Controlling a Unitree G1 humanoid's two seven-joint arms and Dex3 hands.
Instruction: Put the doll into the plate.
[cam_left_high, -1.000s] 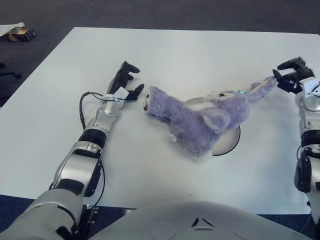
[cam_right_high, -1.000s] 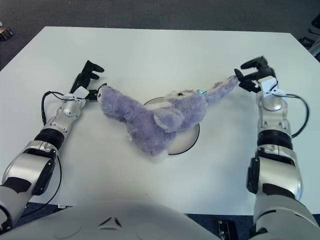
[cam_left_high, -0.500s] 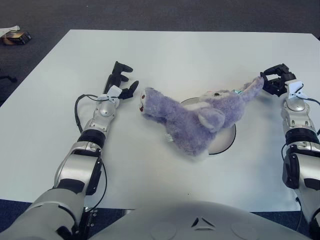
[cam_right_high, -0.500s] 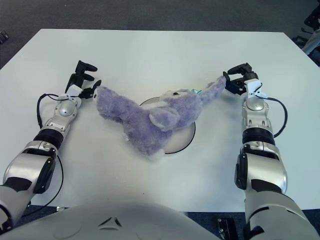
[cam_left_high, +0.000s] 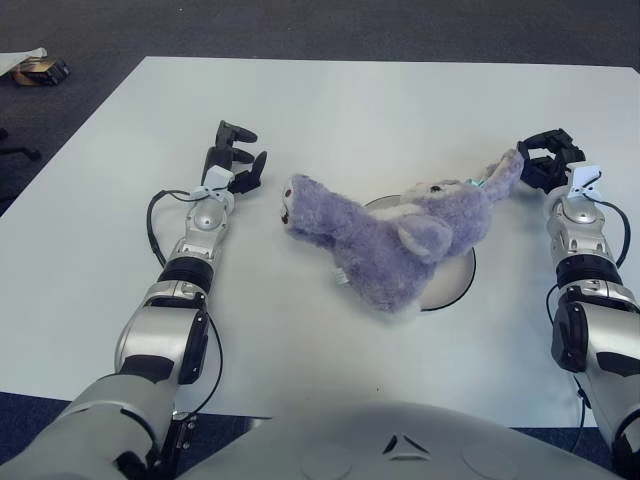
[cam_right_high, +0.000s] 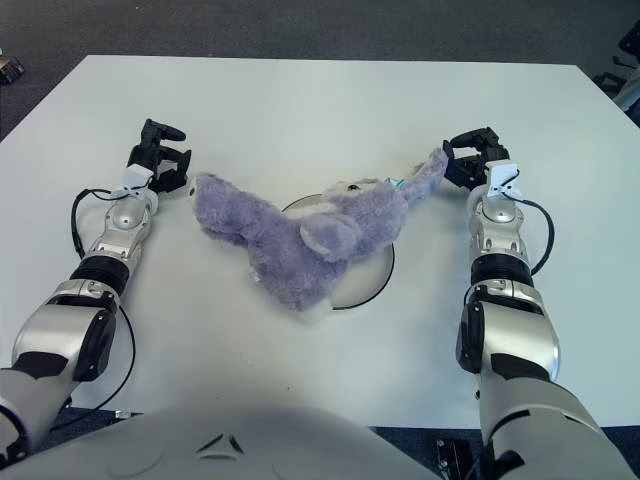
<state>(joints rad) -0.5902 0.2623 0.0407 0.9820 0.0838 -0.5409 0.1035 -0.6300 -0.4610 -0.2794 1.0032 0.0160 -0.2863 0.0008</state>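
The white plate (cam_left_high: 455, 288) is seen near the middle of the white counter (cam_left_high: 330, 110), largely covered by the purple doll (cam_left_high: 390, 235) (sprawled across it). At three o'clock, the doll's long ear is pinched by the right robot hand (cam_left_high: 540, 165). At nine o'clock, the left robot hand (cam_left_high: 235, 165) is seen spread, just clear of the doll.

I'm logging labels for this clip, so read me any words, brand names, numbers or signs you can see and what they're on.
No readable text anywhere.
Purple plush doll: a small teal tag near its ear, nothing legible on it.
White plate: unmarked.
Left hand and right hand: white patches at the wrists, nothing readable.
Robot torso: a triangular emblem, no letters.
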